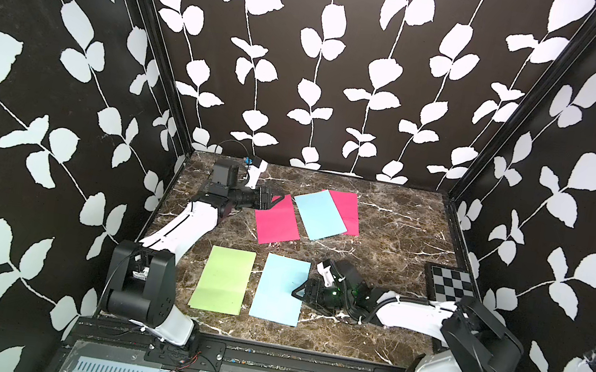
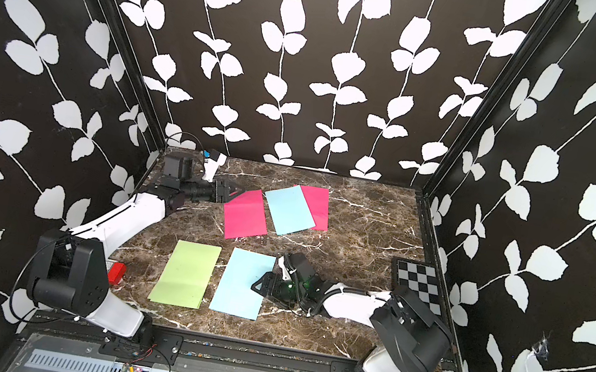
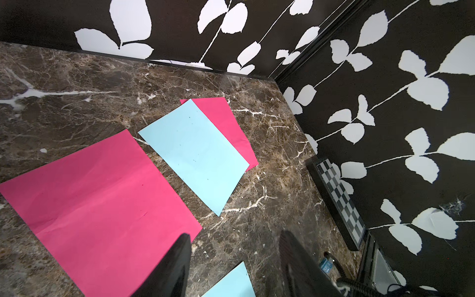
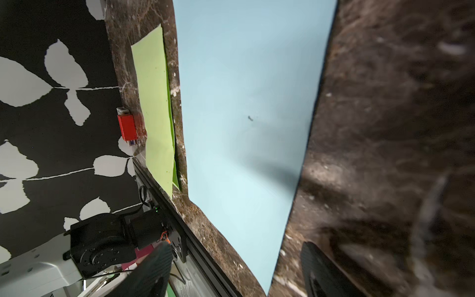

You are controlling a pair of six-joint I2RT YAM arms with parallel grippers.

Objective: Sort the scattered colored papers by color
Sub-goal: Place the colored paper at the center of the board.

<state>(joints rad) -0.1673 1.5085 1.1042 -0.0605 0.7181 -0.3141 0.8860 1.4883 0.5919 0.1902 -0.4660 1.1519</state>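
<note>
On the marble tabletop (image 1: pixel 395 226), colored papers in two groups, all flat. At the front, side by side and apart: a light green sheet (image 1: pixel 222 279) to the left, a near pale blue sheet (image 1: pixel 277 293) to the right. Farther back: a near magenta sheet (image 1: pixel 277 224), then a far pale blue sheet (image 1: pixel 320 215) lying across a far magenta sheet (image 1: pixel 347 208) (only its far and right strips showing). At the near pale blue sheet's right edge, the right gripper (image 1: pixel 301 291), low, jaws spread wide, clasping nothing. Over the near magenta sheet's far-left corner, the left gripper (image 1: pixel 278 201), jaws parted, likewise empty. Against the right wall, a checkerboard panel (image 1: pixel 450 286); beside the left arm's base, a red block (image 2: pixel 116 273).
</note>
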